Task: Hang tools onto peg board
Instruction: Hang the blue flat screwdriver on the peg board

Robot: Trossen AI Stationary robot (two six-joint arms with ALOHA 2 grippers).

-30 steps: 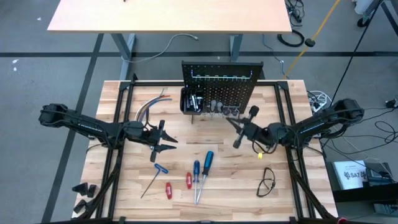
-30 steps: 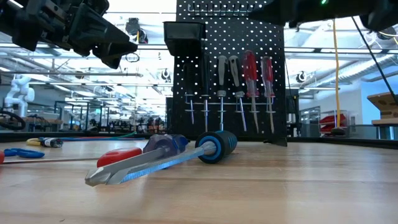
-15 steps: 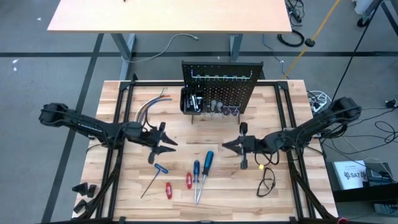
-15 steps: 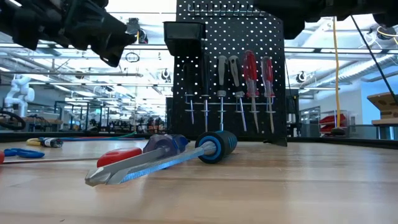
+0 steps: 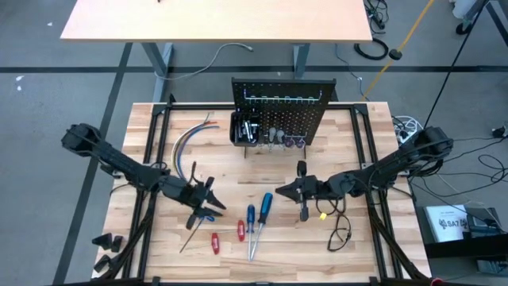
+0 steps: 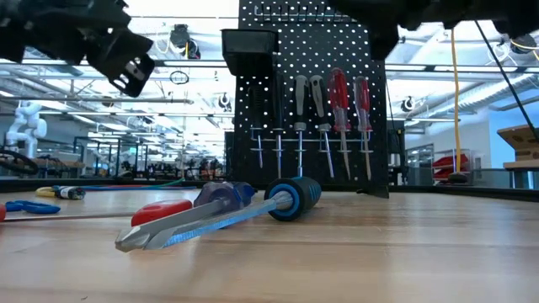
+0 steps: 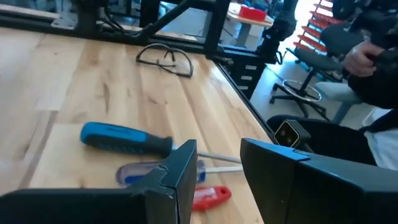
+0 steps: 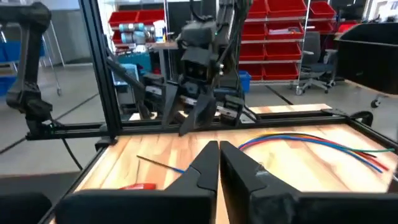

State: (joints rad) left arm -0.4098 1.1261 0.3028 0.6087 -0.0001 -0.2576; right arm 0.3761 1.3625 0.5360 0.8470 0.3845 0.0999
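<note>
Screwdrivers [image 5: 255, 218] lie loose mid-table, in front of the peg board [image 5: 283, 111]. They look light and rigid; grip the thick handle, since the smooth shaft may slip. Left gripper [image 5: 205, 203] hovers with fingers apart, empty. Right gripper [image 5: 287, 189] is closed, empty. Handle details are hard to make out.

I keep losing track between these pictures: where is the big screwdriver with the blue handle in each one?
High view: big blue-handled screwdriver lies on the table's near middle.
Low view: foreground, handle away from the camera.
Left wrist view: just past the fingers.
Right wrist view: not in it.
Shared landmark: the short red handle lying beside it.
</note>
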